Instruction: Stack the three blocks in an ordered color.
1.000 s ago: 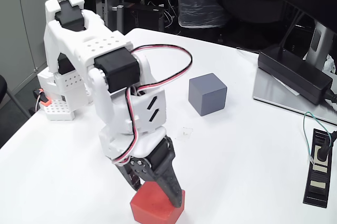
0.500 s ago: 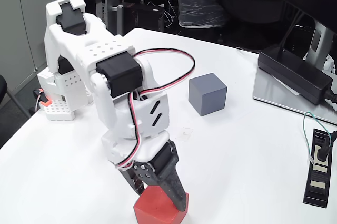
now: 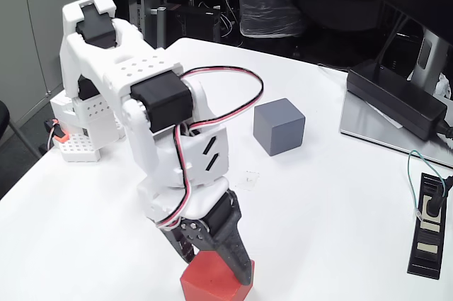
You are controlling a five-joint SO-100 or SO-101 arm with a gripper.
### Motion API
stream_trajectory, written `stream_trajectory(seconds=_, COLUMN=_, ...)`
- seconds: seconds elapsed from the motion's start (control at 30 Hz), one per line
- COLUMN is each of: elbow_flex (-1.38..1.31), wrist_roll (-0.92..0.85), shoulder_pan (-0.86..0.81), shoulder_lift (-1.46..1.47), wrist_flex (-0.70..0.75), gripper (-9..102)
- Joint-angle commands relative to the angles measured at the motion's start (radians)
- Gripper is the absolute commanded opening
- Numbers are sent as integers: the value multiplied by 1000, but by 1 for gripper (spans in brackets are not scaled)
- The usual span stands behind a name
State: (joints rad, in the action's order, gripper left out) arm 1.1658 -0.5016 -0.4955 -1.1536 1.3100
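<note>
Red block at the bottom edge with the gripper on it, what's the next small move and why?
Probably open the fingers to let go of the red block. The gripper points down with a finger on each side of the red block, which seems to rest on the white table. The grey block stands apart, farther back, with nothing on top, a likely base for stacking.

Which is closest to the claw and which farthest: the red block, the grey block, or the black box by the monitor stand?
Seen in the fixed view, from the claw:
1. Red block: right at the claw's tips, bottom edge of the picture.
2. Grey block: further back on the white table, to the right.
3. Black box: farthest, at the table's far right.
</note>
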Motion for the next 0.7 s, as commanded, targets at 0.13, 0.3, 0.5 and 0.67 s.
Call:
stream_trajectory(seconds=0.13, elbow_flex=-21, wrist_roll=-12, shoulder_pan=8, shoulder_lift=-3, wrist_flex=2, gripper=28)
stream_trajectory(seconds=0.3, elbow_flex=-21, wrist_roll=-12, shoulder_pan=9, shoulder_lift=-3, wrist_flex=2, gripper=28)
stream_trajectory(seconds=0.5, elbow_flex=-23, wrist_roll=-12, shoulder_pan=11, shoulder_lift=-3, wrist_flex=2, gripper=34)
stream_trajectory(seconds=0.67, elbow_flex=-23, wrist_roll=-12, shoulder_pan=11, shoulder_lift=-3, wrist_flex=2, gripper=38)
